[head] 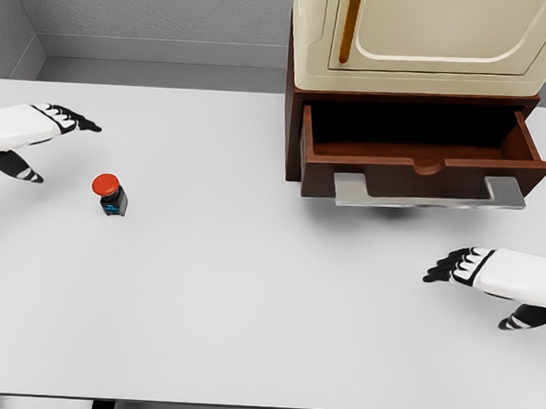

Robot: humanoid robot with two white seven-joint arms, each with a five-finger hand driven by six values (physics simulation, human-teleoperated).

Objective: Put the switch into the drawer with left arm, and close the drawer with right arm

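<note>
A small switch (110, 194) with a red round button on a black body stands upright on the white table (249, 304), left of the middle. My left hand (40, 135) hovers up and left of it, fingers spread and holding nothing, a short gap away. The brown wooden drawer (422, 162) stands pulled out from the cabinet at the upper right, its inside dark and bare, with a grey metal handle (429, 193) along its front. My right hand (489, 275) floats open at the right edge, below the drawer front.
A cream cabinet (428, 39) with a closed door and an orange vertical handle (351, 25) sits on the brown base over the drawer. A grey wall runs behind the table.
</note>
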